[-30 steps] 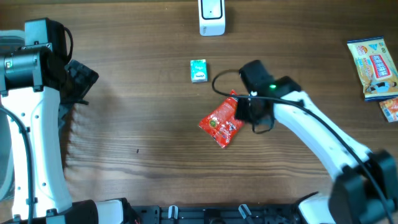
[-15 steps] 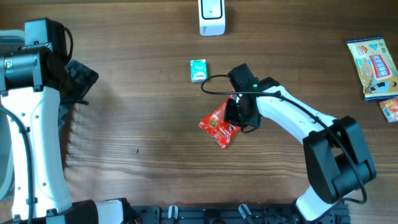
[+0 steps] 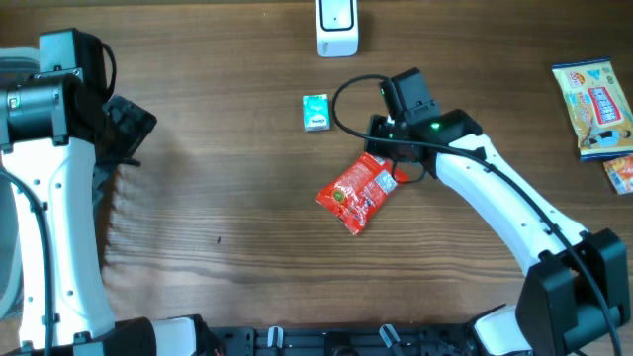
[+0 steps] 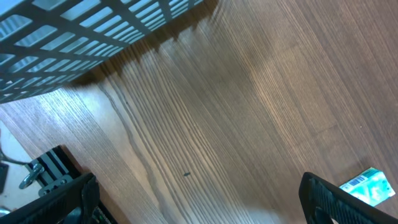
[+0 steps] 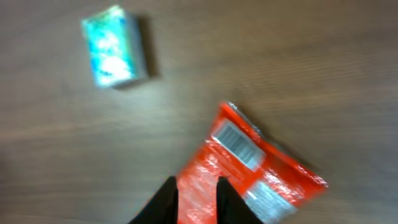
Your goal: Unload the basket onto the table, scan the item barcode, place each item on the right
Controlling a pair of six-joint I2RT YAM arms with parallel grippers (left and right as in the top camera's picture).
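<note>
The left gripper (image 4: 199,196) hangs over the wooden table (image 3: 218,198), jaws spread wide. The red packet (image 3: 356,193) lies flat mid-table, barcode (image 5: 236,144) up, with the right gripper (image 5: 196,185) narrowly parted at its edge; the blur hides whether it pinches. Beyond sit a small green box (image 3: 316,112) and, at the far edge, the white scanner (image 3: 337,27)

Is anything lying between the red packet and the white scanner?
Nothing lies directly between the red packet and the white scanner. A small green box sits just left of that line, apart from both.
</note>
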